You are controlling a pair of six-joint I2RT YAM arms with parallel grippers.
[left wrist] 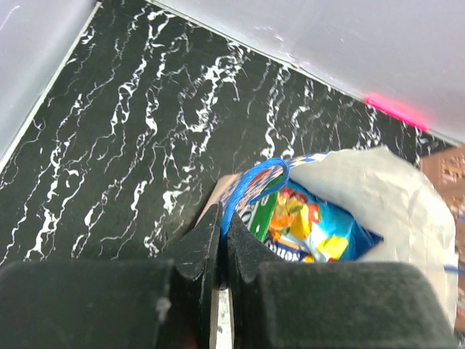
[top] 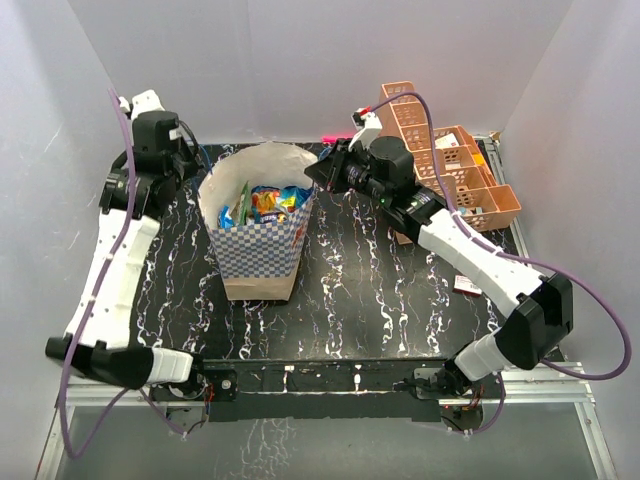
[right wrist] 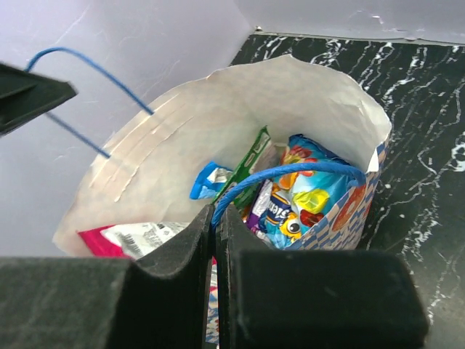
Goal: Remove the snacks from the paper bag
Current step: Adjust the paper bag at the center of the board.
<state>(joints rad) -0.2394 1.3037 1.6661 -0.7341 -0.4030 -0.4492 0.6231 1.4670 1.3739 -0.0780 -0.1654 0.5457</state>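
The blue-and-white checkered paper bag point(top: 258, 250) stands upright at the table's middle left, its mouth held open. Inside lie several snacks point(top: 265, 203): a blue packet point(right wrist: 312, 196), a green one point(right wrist: 251, 163) and a red bag with a white label point(right wrist: 98, 240). My left gripper point(top: 198, 163) is shut on the bag's far-left blue cord handle point(left wrist: 254, 178), at the left rim. My right gripper point(top: 318, 172) is shut on the other blue cord handle point(right wrist: 290, 171), at the right rim. The left gripper's fingertip point(right wrist: 29, 94) shows in the right wrist view, holding its handle in a bowed loop.
An orange plastic lattice rack point(top: 455, 170) stands at the back right, behind the right arm. A small red-and-white card point(top: 467, 285) lies on the black marbled table point(top: 350, 290) to the right. White walls close in the back and sides.
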